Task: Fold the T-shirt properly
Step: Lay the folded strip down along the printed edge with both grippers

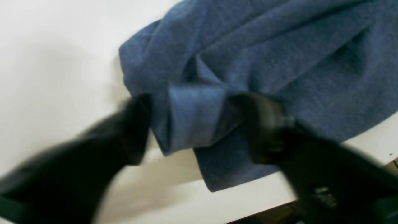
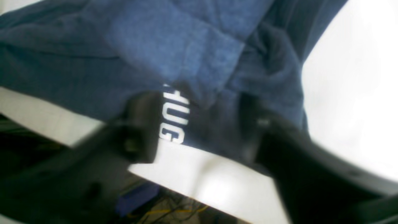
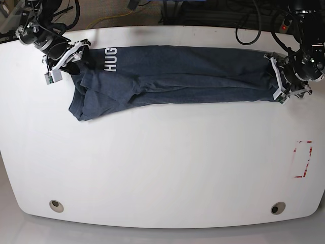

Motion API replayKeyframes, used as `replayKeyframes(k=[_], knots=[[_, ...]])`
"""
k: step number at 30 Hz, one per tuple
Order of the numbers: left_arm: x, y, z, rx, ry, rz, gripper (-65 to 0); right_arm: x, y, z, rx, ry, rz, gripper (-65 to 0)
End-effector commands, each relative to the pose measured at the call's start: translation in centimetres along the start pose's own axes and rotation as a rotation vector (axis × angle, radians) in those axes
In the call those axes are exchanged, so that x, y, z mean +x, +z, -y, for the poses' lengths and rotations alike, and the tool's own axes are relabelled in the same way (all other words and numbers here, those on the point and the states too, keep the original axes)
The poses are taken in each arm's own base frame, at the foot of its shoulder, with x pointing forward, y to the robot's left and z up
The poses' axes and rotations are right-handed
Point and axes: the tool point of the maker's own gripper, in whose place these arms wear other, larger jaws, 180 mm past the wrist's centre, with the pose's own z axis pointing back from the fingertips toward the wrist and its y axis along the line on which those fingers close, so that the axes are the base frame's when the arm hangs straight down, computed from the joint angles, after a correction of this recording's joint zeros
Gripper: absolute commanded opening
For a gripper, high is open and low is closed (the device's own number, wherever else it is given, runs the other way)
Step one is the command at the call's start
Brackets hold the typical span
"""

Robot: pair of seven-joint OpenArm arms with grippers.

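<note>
The T-shirt [image 3: 172, 76] lies stretched in a long band across the far part of the white table [image 3: 162, 168], running nearly from one arm to the other. It looks folded lengthwise, with creases along the middle, and one end spreads wider, drooping toward the near side by the white "HUG" lettering [image 3: 110, 59].

The right hand [image 3: 68, 56] is at that lettered end. In its wrist view the two dark fingers [image 2: 141, 127] stand wide apart with the shirt edge and the letters sitting between them, so it's open, not pinching anything. Fabric is bunched up just past the fingertips.

The left hand [image 3: 278, 79] is at the opposite end. Same deal there: fingers [image 1: 267, 124] spread, with a rolled hem fold lying between them, pretty blurry but clearly not clamped.

There's also a red-outlined rectangle [image 3: 303, 158] marked on the table, well apart from the shirt, and two round holes [image 3: 56, 205] along the near edge.
</note>
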Motion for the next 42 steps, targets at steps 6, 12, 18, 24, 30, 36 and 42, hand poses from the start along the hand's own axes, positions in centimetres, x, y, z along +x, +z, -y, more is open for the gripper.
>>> replayKeyframes(k=[6, 12, 18, 24, 30, 36, 42], knots=[[5.7, 3.9, -0.5, 0.063, -0.09, 0.186, -12.5, 5.1, 2.0, -0.2, 0.056, 0.005, 0.172, -22.2], [8.5, 5.7, 0.9, -0.04, -0.045, 0.345, -12.5, 8.0, 0.2, -1.5, 0.117, 0.039, 0.232, -22.4], [10.2, 4.3, 2.4, -0.086, -0.07, 0.339, -12.5, 8.7, -4.1, -0.5, 0.085, 0.082, 0.149, -27.6], [7.6, 1.8, 1.8, -0.029, -0.081, 0.175, -12.6, 6.9, -7.4, 0.7, 0.052, 0.057, 0.049, -30.6], [3.4, 0.3, 1.4, -0.01, -0.075, 0.03, -12.6, 4.0, -8.5, 2.0, -0.008, 0.102, -0.048, -30.6], [-0.1, -0.5, 0.1, -0.018, -0.052, -0.075, -12.6, 0.7, -7.8, 3.7, -0.084, 0.167, -0.134, -30.6], [-0.6, -0.8, -0.3, -0.026, -0.04, -0.064, -12.6, -0.5, -5.8, 4.0, -0.116, 0.177, -0.139, -30.6]])
